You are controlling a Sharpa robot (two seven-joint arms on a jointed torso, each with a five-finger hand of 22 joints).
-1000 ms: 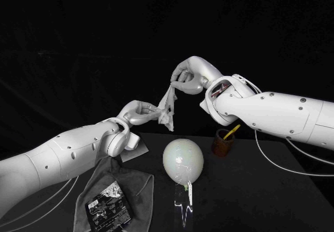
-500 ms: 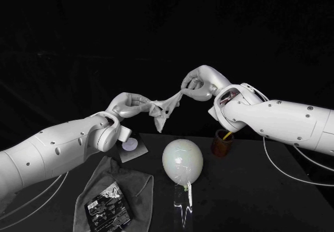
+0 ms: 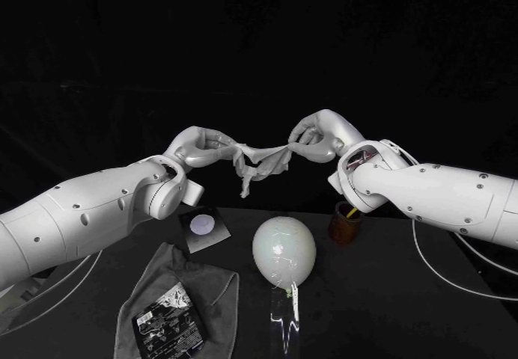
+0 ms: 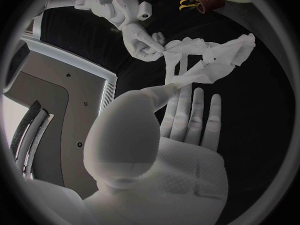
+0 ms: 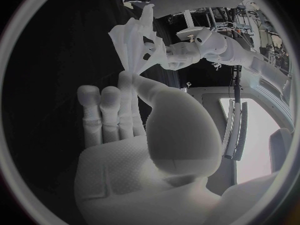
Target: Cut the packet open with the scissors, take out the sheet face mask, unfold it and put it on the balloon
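- Left hand (image 3: 203, 148) and right hand (image 3: 313, 137) each pinch one end of the sheet face mask (image 3: 257, 161), held aloft between them.
- The mask's long axis runs hand to hand; its middle sags, partly bunched.
- The balloon (image 3: 284, 249) rests on the table (image 3: 410, 292) well below, roughly midway between both hands.

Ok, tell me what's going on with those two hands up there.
The left hand and right hand each pinch one end of the sheet face mask, holding it raised in the air, clear of the balloon. The mask hangs bunched and only partly spread. The packet lies on a grey cloth on the table, and the scissors stand in a brown cup.
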